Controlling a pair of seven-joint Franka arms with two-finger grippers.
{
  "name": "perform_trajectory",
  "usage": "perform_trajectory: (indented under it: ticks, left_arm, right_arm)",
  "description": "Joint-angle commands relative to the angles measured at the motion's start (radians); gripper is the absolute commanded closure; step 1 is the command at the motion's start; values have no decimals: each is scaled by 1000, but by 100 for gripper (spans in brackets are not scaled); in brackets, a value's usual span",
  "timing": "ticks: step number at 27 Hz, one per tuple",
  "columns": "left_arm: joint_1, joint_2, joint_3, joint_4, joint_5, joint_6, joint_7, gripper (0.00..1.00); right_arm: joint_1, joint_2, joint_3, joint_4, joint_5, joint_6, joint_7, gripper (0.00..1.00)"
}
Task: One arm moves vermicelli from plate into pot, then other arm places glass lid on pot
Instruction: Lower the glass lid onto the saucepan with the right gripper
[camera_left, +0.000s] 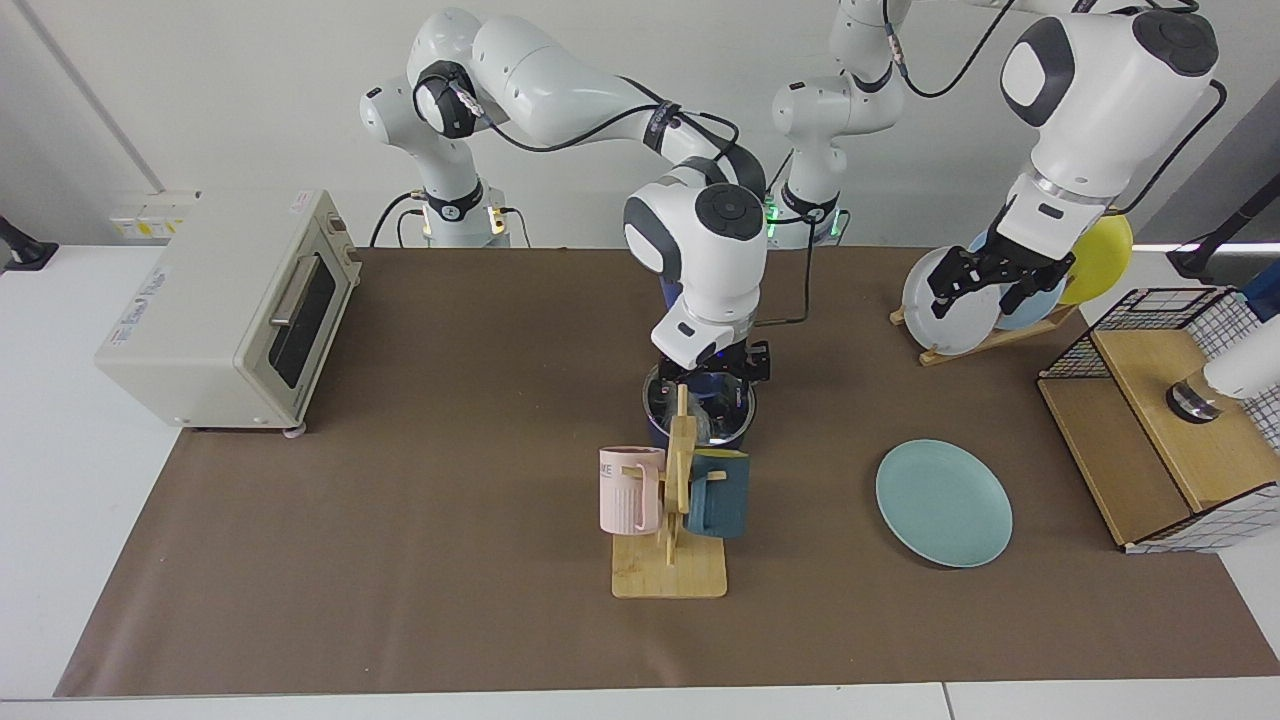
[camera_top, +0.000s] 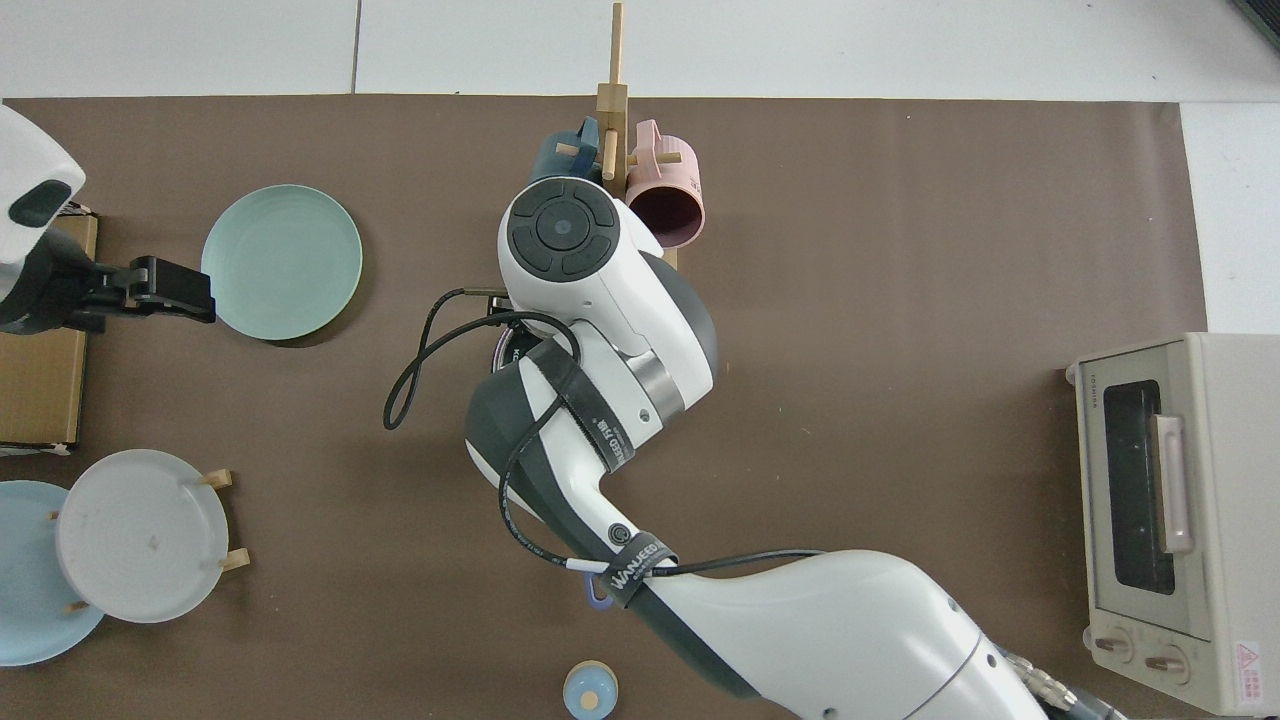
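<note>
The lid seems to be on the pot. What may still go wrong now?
1. The right hand hovers open just over the glass lid; a low exit may catch its knob and shift it on the pot.
2. The mug rack stands close by the pot; the wrist may bump it.
The left hand waits near the plate rack.

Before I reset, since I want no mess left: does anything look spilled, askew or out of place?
Nothing stands out. The glass lid looks level on the pot, the plate lies flat and bare, and no strands show on the brown mat. Right gripper hovers over the lid; left gripper waits by the plate rack.
</note>
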Motion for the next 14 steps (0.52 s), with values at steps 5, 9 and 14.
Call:
perform_trajectory:
  ticks: [5, 9, 14]
  left_arm:
    - [1, -16, 1, -9, -5, 2, 13, 0]
    - [2, -16, 1, -9, -5, 3, 13, 0]
    - [1, -16, 1, -9, -5, 3, 13, 0]
  right_arm:
    - [-6, -6, 10, -57, 39, 82, -33, 0]
    - [-8, -6, 8, -71, 53, 99, -33, 0]
    - [-8, -6, 8, -74, 55, 99, -44, 0]
